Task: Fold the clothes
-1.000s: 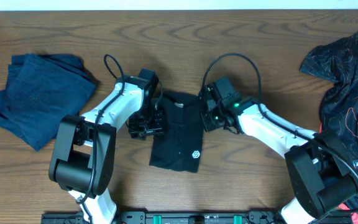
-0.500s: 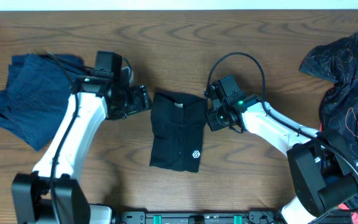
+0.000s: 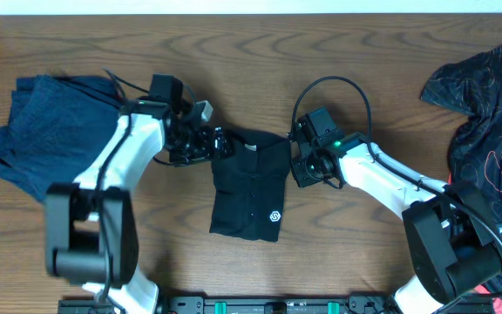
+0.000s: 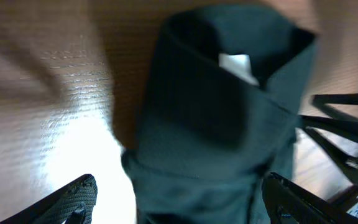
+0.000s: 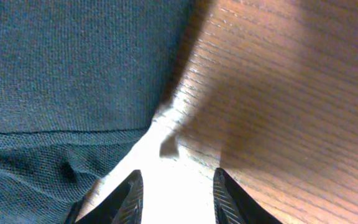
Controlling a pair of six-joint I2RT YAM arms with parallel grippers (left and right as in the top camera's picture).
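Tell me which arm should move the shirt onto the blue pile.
Probably left: the left tool sits open at the shirt collar, on the pile side; the right tool is across it.

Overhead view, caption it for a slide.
Left gripper and right gripper flank a folded black shirt; blue clothes left, patterned clothes right.

Three lots of clothing lie on the one brown wood-grain table. There is one black folded polo shirt with a small white logo in the middle and one dark blue crumpled garment at the left. At the right edge is one black heap patterned with thin red lines; whether it holds one piece or several cannot be told. The shirt carries one white collar label. Two white-and-black robot arms are in view, the left arm and the right arm. Each ends in one two-finger gripper, the left gripper and the right gripper, making two grippers and four fingers in all.
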